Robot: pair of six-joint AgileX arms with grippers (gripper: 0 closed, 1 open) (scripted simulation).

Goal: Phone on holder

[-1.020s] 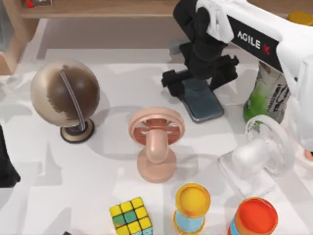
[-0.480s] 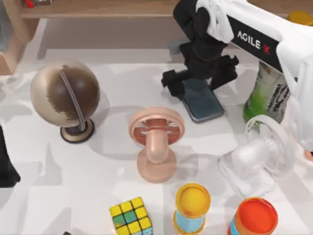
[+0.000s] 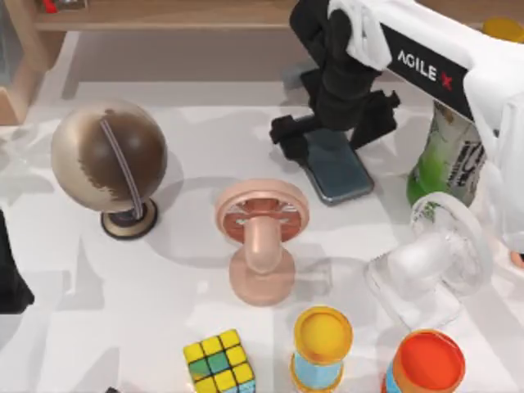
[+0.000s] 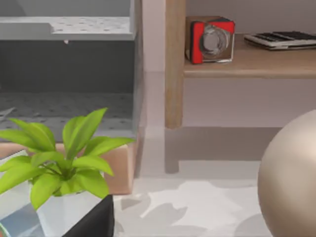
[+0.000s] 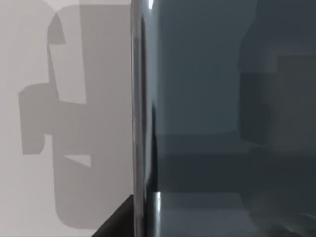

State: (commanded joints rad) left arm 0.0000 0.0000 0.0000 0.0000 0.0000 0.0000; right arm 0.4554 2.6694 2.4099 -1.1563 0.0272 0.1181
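The phone (image 3: pixel 342 173), thin, dark blue-grey and glossy, is held in my right gripper just off the white table right of centre, towards the back. My right gripper (image 3: pixel 334 131) hangs directly over its far end, fingers closed on it. In the right wrist view the phone (image 5: pixel 222 118) is very close, its long edge running down the middle, with finger shadows on the table beside it. The pink holder (image 3: pixel 262 246), a round ring on a stubby foot, stands at the table's centre, apart from the phone. My left arm (image 3: pixel 8 274) is parked at the left edge.
A brown globe (image 3: pixel 109 160) stands at the left. A green bottle (image 3: pixel 446 160) and a white fan-like stand (image 3: pixel 434 262) are right of the phone. Along the front sit a colour cube (image 3: pixel 219 363), a yellow-topped can (image 3: pixel 322 344) and an orange-topped can (image 3: pixel 426 364). A wooden shelf (image 3: pixel 164 15) runs along the back.
The right arm has shifted only very slightly with the phone. The holder has not moved.
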